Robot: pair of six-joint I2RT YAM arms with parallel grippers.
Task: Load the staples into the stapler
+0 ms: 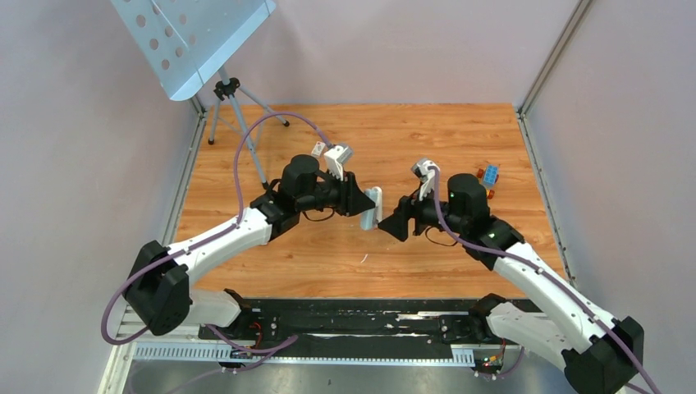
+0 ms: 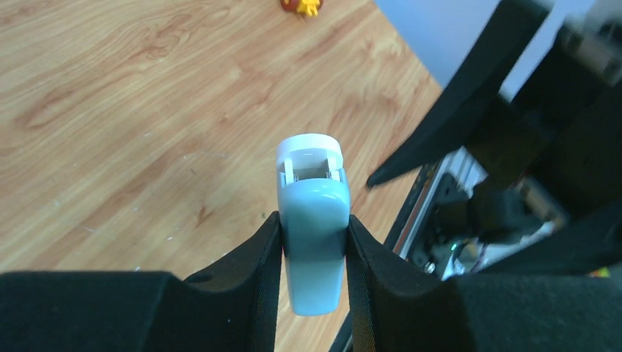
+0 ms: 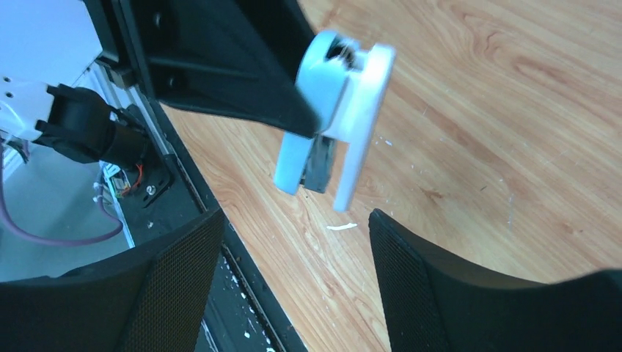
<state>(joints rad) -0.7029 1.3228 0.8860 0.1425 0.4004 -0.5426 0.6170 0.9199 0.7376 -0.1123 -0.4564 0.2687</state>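
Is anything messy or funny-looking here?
Yes: the stapler hangs in the air, pinched in the left hand, its top gaping away from its base. Tiny white bits litter the wooden table below.

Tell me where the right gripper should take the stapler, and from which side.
Probably the free end of the stapler, clear of where the left gripper clamps its sides. There the white base and pale top splay apart, so the right gripper, jaws open and facing it, could come straight in from its own side and close across the base alone.
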